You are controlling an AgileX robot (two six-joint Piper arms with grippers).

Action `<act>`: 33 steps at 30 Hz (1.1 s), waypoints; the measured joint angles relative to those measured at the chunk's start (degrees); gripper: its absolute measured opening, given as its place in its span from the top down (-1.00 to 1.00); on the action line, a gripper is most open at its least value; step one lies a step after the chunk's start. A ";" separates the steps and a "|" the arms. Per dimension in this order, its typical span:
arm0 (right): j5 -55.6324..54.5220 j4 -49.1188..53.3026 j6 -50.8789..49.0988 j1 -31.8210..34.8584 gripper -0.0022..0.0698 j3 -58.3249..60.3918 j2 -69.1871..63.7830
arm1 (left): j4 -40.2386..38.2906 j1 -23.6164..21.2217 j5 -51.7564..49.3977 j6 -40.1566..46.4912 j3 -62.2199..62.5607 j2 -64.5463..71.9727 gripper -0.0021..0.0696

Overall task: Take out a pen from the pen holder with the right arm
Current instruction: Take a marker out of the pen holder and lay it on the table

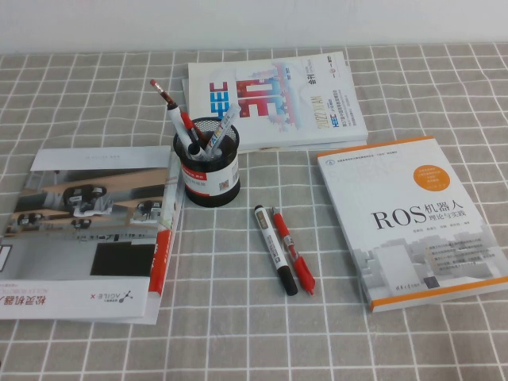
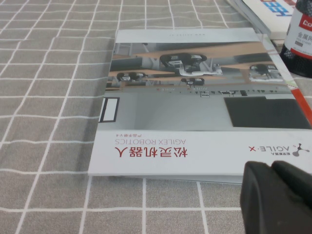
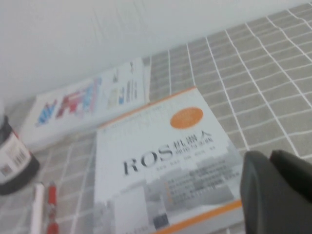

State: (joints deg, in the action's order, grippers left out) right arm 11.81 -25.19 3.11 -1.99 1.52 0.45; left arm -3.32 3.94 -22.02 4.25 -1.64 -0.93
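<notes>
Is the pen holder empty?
No: several pens stand in the pen holder; the left gripper hangs by the brochure, the right gripper by the ROS book.

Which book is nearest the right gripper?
The white ROS book with the orange stripe: the right gripper hangs beside its corner. The left gripper hangs by the AgileX booklet.

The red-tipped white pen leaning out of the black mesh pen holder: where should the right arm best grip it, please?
Take the red-tipped white pen by its upper shaft from above, jaws across it: it leans leftward, clear of the black mesh holder. The right pincer, shut near the white ROS book, must open; the left pincer hangs by the grey brochure.
</notes>
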 joint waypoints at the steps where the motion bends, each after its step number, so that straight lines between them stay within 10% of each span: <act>1: -1.28 -2.01 0.00 0.00 0.97 0.00 0.00 | 0.00 0.00 0.00 0.00 0.00 0.00 0.95; 16: -5.79 -17.96 0.00 0.00 0.97 0.00 0.00 | 0.00 0.00 0.00 0.00 0.00 0.00 0.95; 33: 27.57 -7.91 7.68 0.00 0.97 -26.54 -24.93 | 0.00 0.00 0.00 0.00 0.00 0.00 0.95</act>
State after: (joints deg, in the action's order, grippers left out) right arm 39.38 -33.10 10.79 -1.99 -25.02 -24.48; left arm -3.32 3.94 -22.02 4.25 -1.64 -0.93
